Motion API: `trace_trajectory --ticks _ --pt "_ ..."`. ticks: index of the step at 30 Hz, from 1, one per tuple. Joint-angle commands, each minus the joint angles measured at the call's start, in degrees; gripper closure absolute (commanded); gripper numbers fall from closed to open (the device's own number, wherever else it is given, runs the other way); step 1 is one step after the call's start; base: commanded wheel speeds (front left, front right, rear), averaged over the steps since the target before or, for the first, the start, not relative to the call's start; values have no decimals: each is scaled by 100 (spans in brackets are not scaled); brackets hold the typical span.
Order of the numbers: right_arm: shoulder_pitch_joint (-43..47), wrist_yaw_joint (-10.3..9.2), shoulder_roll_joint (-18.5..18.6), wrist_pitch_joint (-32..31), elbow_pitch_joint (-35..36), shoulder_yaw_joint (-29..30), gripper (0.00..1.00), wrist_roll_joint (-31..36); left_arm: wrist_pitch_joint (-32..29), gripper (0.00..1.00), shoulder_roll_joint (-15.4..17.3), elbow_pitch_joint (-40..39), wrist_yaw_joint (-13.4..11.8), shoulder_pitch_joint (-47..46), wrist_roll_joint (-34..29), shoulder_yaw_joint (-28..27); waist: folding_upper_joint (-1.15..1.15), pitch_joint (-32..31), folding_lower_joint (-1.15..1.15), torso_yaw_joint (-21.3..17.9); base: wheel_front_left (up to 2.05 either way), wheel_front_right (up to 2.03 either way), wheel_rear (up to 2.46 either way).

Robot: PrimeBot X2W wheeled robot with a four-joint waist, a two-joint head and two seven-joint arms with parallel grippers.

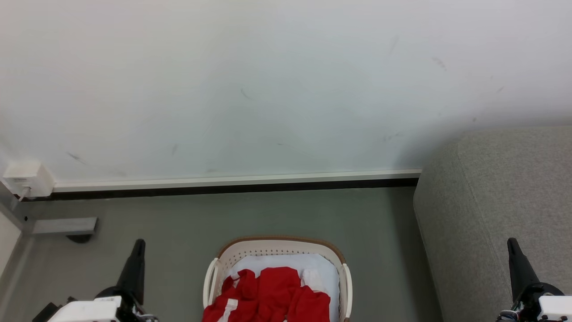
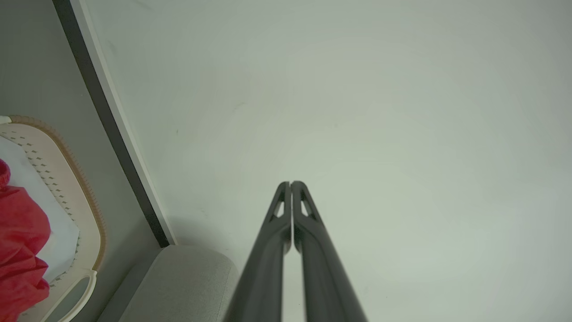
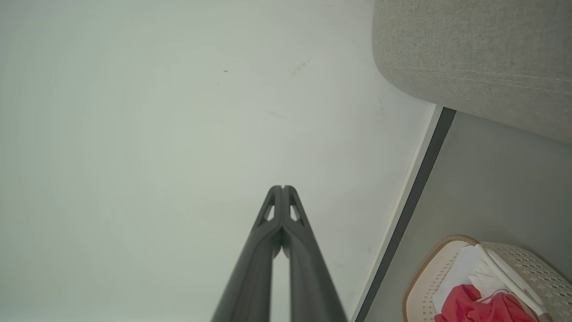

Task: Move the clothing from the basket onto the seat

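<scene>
Clothing [image 1: 272, 295]: heaped in the basket [image 1: 277, 243] over a white sheet [image 1: 324, 273], on the floor [image 1: 313, 214] just beside the seat [image 1: 500, 201], so a short carry. Flanking it, left gripper [image 1: 139, 245] and right gripper [image 1: 511, 244], both closed tight, empty; likely parked, nothing yet lifted.

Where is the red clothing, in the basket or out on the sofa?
In the basket: the clothing lies bunched on the white cloth, within its perforated walls.
</scene>
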State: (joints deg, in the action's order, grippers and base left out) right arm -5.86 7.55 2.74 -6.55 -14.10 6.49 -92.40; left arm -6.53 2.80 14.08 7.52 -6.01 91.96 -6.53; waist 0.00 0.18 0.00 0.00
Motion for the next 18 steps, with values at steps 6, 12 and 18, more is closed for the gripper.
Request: trace_trajectory --ticks 6,12,18 --pt "-76 -13 29 -12 23 15 100 -3 -17 100 15 -18 -7 -49 86 -7 0 0 0 0 0 0 0" --pt "-76 -13 29 -12 23 15 100 -3 -17 100 15 -18 -6 -49 86 -7 0 0 0 0 0 0 0" --pt "-76 -13 29 -11 23 15 100 -3 -17 100 15 -18 -6 -49 86 -7 0 0 0 0 0 0 0"
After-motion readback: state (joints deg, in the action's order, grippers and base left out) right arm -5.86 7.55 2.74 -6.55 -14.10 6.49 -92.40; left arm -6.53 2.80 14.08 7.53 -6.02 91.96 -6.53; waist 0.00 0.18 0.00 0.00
